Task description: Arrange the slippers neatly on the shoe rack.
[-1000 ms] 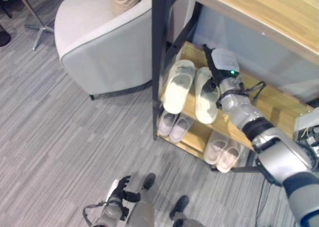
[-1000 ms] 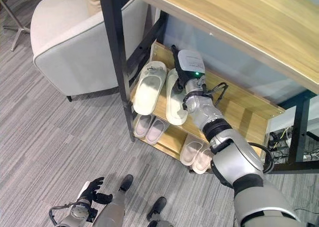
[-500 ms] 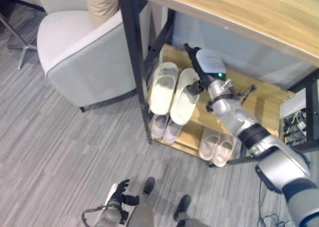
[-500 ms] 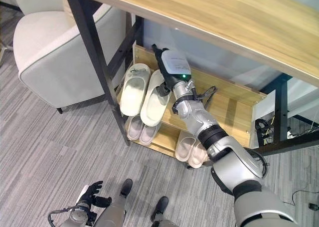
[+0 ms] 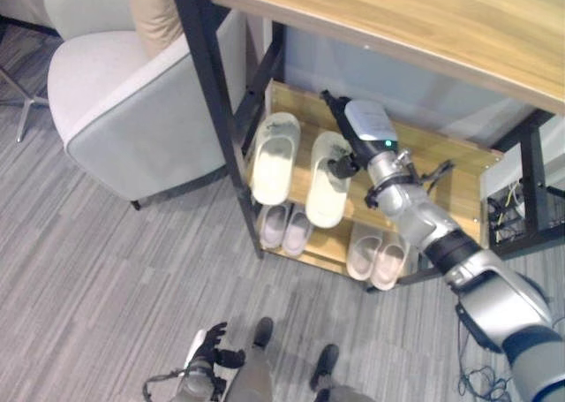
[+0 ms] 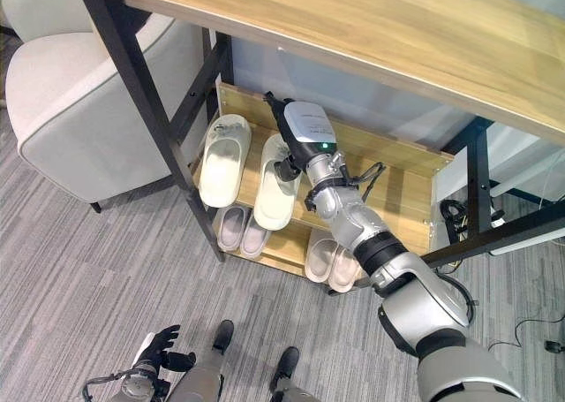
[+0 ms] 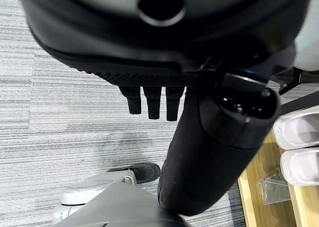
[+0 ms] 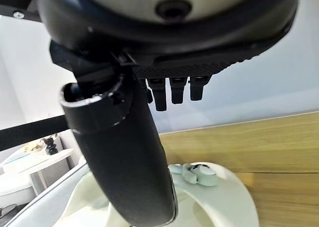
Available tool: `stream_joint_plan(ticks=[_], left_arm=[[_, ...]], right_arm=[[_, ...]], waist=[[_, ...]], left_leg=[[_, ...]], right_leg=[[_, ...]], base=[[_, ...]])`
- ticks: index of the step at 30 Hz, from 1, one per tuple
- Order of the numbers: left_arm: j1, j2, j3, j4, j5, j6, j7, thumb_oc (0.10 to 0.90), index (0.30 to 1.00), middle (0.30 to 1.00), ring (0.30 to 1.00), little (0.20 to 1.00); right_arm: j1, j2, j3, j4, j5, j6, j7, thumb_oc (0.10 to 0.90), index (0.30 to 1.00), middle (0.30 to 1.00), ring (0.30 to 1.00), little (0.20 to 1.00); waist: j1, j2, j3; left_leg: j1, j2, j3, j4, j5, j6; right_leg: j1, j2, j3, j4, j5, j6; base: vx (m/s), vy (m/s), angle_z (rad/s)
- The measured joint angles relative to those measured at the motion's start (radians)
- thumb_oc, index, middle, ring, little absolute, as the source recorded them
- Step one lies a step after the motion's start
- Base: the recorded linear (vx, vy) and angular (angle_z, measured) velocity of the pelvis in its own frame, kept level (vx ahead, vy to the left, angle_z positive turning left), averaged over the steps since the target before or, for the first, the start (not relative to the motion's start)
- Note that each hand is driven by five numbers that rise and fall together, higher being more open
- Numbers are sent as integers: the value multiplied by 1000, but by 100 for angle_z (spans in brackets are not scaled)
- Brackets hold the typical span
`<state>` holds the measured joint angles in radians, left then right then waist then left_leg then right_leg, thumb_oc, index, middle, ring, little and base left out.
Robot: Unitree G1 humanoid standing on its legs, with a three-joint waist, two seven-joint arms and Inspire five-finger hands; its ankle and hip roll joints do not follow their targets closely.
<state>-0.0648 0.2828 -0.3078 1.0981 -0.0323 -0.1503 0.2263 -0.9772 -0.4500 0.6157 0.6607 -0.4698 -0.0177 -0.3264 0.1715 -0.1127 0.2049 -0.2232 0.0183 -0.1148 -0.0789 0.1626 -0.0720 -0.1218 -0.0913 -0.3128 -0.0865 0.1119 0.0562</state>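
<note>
The scene is seen steeply from above by the two head views, set a little apart side by side and facing down and forward. The same ground is shared by both: the shoe rack (image 5: 459,168), the wooden bench (image 6: 371,40) above it, the armchair (image 5: 115,110) and the grey floor (image 6: 79,269). The right eye view is set slightly further right. The left wrist view is taken from very close along the left hand (image 7: 154,100), facing the floor, with a corner of the rack at its edge. The right wrist view is taken equally close along the right hand (image 8: 174,90), facing into the rack over a pale slipper (image 8: 224,187).
</note>
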Motion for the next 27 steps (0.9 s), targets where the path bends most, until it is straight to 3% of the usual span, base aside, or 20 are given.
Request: stream_joint_plan(ticks=[20,27], left_arm=[[3,-13,-4,2,-1,-3,2,800,900,900,900,900],[1,-13,-9,2,-2,-3,2,800,900,900,900,900]], right_arm=[[-82,-6,7,252,1,5,-13,800,900,900,900,900],[-101,-8,8,251,2,9,-15,800,900,900,900,900]], waist=[[25,13,-7],[25,14,-8]], left_leg=[[-17,0,-10,0,2,2],[-21,-1,-14,0,2,3]], right_leg=[[-12,2,-10,0,0,0],[-14,0,-14,0,-1,1]], base=[[2,2,1],[5,2,1]])
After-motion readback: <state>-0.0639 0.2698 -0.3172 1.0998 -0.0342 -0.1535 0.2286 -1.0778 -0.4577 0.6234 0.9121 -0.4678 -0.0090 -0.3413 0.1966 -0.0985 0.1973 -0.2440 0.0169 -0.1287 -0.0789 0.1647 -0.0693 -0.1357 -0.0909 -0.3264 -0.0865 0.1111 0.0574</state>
